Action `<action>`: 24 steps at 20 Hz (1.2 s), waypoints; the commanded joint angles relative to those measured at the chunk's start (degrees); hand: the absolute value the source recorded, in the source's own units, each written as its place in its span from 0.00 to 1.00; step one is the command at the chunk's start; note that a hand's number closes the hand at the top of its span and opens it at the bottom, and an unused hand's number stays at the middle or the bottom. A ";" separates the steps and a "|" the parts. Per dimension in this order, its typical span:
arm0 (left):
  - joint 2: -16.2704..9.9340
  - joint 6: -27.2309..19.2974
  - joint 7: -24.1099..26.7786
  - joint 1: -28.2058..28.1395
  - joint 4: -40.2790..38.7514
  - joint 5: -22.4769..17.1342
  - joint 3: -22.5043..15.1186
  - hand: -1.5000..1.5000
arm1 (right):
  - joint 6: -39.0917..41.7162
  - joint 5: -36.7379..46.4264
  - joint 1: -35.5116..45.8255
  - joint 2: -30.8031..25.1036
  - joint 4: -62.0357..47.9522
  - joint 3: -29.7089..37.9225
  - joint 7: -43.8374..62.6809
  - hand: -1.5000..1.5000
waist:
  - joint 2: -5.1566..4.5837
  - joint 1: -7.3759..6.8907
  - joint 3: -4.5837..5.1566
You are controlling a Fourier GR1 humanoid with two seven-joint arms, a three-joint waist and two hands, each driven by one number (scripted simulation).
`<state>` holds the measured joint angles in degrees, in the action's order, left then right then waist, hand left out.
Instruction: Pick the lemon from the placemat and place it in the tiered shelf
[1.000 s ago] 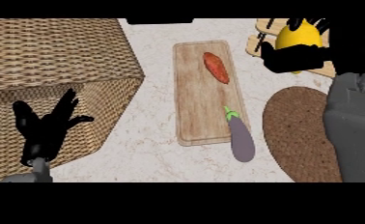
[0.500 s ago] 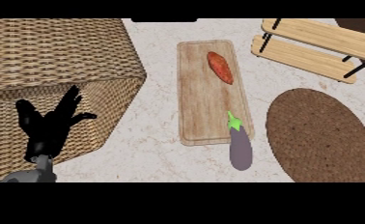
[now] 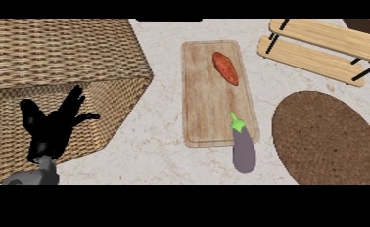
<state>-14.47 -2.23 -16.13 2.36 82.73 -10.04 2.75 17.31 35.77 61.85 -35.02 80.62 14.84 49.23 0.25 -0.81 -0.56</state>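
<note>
Down at the lower left, the robot's left hand (image 3: pixel 52 125) sits open, black fingers spread and pointing up, resting in front of the big woven wicker basket (image 3: pixel 69 59) that fills the left side of the pale marbled counter (image 3: pixel 155 143). It holds nothing. The right hand does not show anywhere in the head view. In the middle lies a long rectangular wooden cutting board (image 3: pixel 206 99), running away from us, and on its far end rests an orange-red, tapered sweet potato (image 3: pixel 225 68), lying at a slight slant. At the board's near right corner there is a purple eggplant with a bright green stem (image 3: pixel 243 147); the stem end overlaps the board's edge while the fat purple end lies on the counter. To the right of that sits the dark brown oval woven placemat (image 3: pixel 321 138), cut off by the right edge, with nothing on the part that shows. Up in the far right corner stands the light wooden tiered shelf with black struts (image 3: pixel 314 50), its slats angled across the corner. As for the lemon, I cannot spot it at all from here, neither on the placemat nor on the shelf's visible slats.
</note>
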 commanded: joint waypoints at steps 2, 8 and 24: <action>0.98 0.96 -3.40 0.22 -1.90 -0.77 -0.82 0.50 | 2.34 -1.33 1.08 -4.63 -10.42 1.38 -8.24 1.00 | -0.59 0.01 0.57; 1.21 2.94 0.94 0.89 -7.08 -0.64 0.18 0.50 | -2.41 2.39 3.29 -3.70 -20.06 -1.49 -14.79 1.00 | -0.81 -0.34 0.63; 3.45 0.85 -1.36 1.82 -4.50 1.83 -1.15 0.50 | -15.18 7.22 8.94 -5.83 -43.23 -0.24 -31.63 1.00 | -0.94 -1.08 0.55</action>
<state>-13.37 -0.80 -15.24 4.48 80.35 -9.04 3.95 5.45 42.09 68.85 -41.37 41.79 14.47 20.72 -0.08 -1.89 -0.77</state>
